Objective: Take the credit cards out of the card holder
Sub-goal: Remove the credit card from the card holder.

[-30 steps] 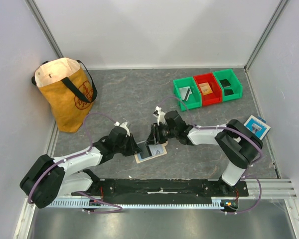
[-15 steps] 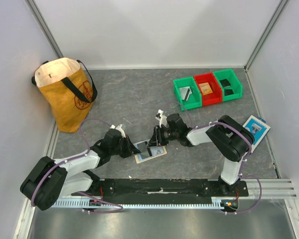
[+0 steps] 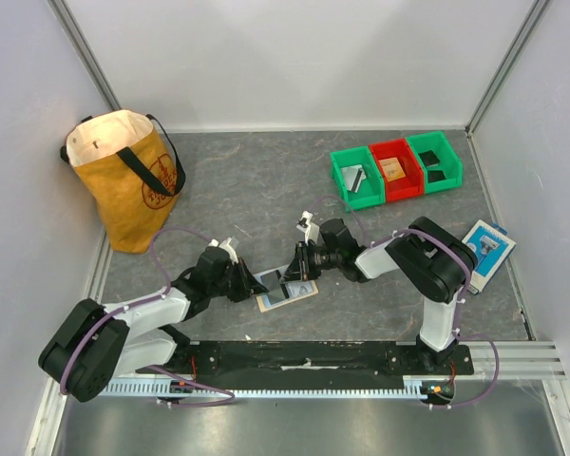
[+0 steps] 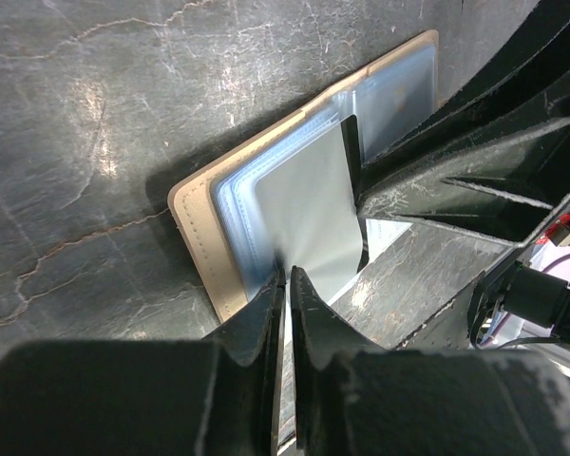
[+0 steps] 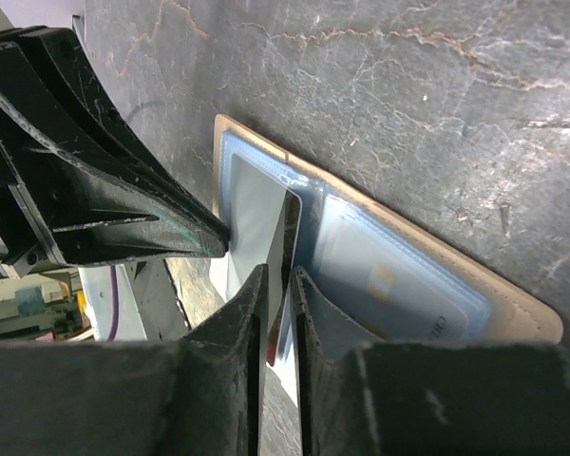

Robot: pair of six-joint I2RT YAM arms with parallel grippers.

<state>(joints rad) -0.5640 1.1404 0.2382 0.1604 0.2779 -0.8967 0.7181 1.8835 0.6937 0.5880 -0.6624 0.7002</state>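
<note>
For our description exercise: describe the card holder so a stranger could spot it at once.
On the grey table, near the front edge, between the left gripper and right gripper, the card holder lies open. It is flat, tan-edged with pale blue sleeves, unlike the yellow bag and bins behind.

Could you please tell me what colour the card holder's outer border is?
The card holder's border is tan; the left wrist view shows it best.

A dark grey, stone-veined bench (image 3: 266,180) fills the floor of the cell. Plain white panel walls close it in on the far (image 3: 294,57), left (image 3: 19,190) and right (image 3: 551,142) sides, joined by slanting aluminium corner posts (image 3: 85,57). A brushed metal sheet (image 3: 304,427) borders the near edge. The light is soft and even.
</note>
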